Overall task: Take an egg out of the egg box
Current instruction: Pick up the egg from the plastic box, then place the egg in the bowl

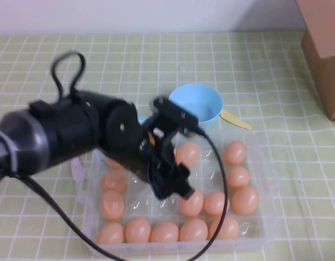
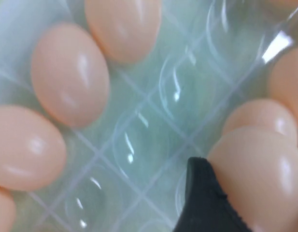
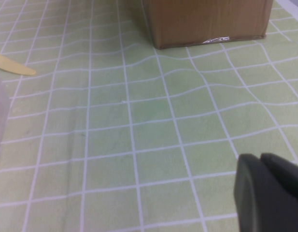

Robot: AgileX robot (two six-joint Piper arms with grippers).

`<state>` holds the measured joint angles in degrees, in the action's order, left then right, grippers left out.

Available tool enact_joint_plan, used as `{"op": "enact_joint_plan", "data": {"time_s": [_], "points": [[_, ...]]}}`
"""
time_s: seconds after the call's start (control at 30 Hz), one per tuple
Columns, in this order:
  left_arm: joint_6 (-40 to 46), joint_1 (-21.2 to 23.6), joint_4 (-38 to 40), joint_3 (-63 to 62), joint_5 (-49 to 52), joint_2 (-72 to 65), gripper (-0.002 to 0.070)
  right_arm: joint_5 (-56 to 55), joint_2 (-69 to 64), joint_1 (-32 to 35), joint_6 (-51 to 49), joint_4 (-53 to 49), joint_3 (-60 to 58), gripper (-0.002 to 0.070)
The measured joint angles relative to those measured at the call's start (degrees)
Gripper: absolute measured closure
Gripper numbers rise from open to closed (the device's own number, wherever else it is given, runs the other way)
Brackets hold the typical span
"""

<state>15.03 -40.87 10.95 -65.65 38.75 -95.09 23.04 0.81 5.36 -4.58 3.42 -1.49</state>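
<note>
The egg box is a clear plastic tray at the front middle of the table, holding several peach-orange eggs. My left gripper reaches down into its middle and is shut on one egg. In the left wrist view one black finger presses flat against that egg, which looms large over empty clear wells; the other finger is out of view. My right gripper is shut and empty, hovering over bare tablecloth, and does not show in the high view.
A light-blue bowl stands just behind the egg box, with a yellow strip beside it. A brown cardboard box stands at the far right and also shows in the right wrist view. A green checked cloth covers the table.
</note>
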Motion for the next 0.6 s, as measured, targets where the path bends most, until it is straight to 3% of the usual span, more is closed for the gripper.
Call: {"op": "enact_joint_plan", "data": {"time_s": [0.23, 0.43, 0.6], "points": [[0.00, 0.32, -4.28, -9.70, -5.49, 2.45, 0.0330, 0.00, 0.00, 0.00, 0.00, 0.00, 0.00, 0.0694], [0.00, 2.90, -6.07, -12.40, -26.30, -4.09, 0.0330, 0.00, 0.00, 0.00, 0.00, 0.00, 0.00, 0.0694], [-0.11, 4.81, -6.20, -12.38, -36.58, -12.67, 0.0330, 0.00, 0.00, 0.00, 0.00, 0.00, 0.00, 0.0694]]}}
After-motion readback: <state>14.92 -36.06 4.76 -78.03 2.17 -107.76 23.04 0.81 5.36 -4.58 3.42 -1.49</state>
